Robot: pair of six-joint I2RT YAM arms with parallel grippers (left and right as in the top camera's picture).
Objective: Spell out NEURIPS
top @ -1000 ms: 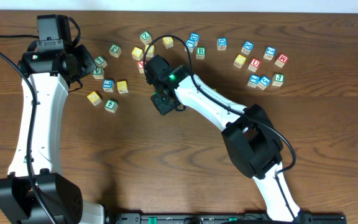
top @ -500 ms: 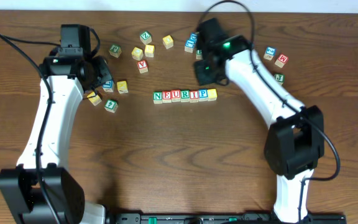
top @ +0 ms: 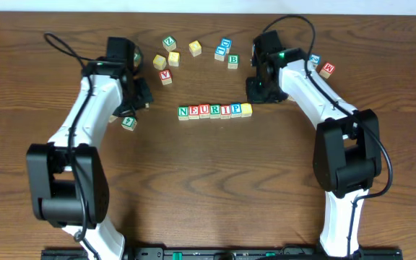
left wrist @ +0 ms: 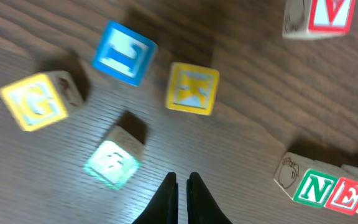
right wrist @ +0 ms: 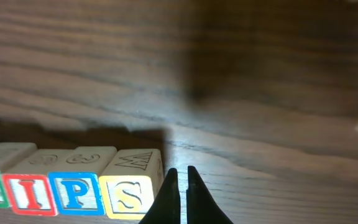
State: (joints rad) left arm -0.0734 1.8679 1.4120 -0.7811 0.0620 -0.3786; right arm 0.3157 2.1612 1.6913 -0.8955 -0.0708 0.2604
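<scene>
Wooden NEURIPS row (top: pixel 215 110) — left gripper (left wrist: pixel 182 178), right gripper (right wrist: pixel 182 172) flank it, outstretched, closed, empty.

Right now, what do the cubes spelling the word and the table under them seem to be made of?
The row of cubes: likely pale, unvarnished wood; side faces are bare beige with embossed outlines, letter faces carry matte coloured paint. The table: dark brown wood or wood-look laminate; streaky grain and a soft sheen, solid or veneer unclear.
</scene>
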